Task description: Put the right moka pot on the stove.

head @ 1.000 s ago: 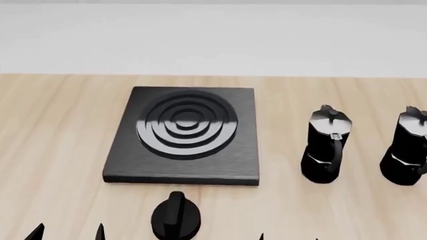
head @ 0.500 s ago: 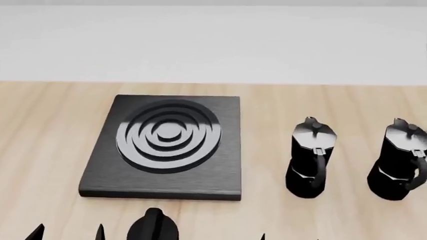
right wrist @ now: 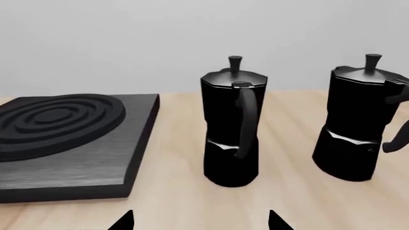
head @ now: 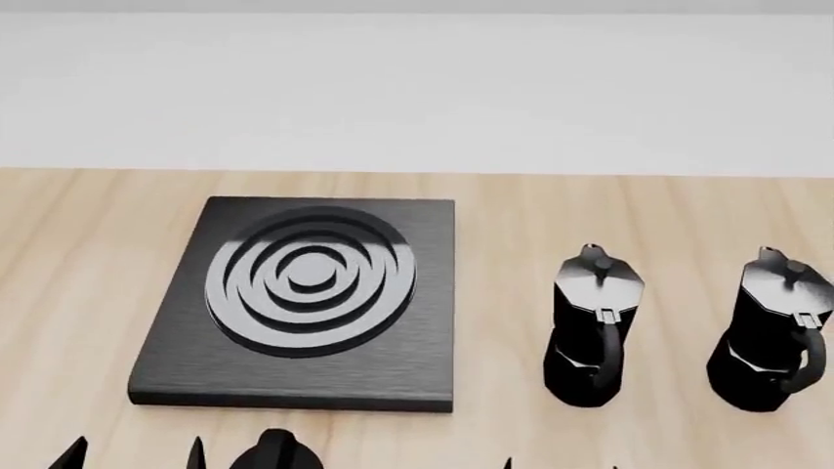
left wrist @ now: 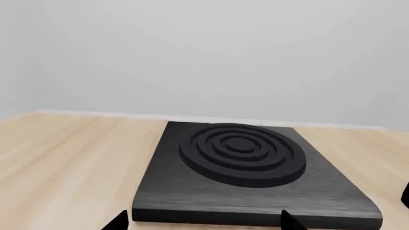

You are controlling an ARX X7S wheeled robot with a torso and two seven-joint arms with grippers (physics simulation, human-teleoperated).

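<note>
Right pot stands upright on the wooden table, at the right edge, beside the left pot, well apart from the stove; knob sits before the stove; left gripper and right gripper both spread, holding nothing.

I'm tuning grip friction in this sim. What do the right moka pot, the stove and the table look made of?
The right moka pot: probably metal, glossy black faceted body with a lid that catches grey highlights. The stove: dark slab with fine brushed streaks, likely brushed metal; its ring burner glints. The table: pale wood, with visible grain and a matte look.
</note>
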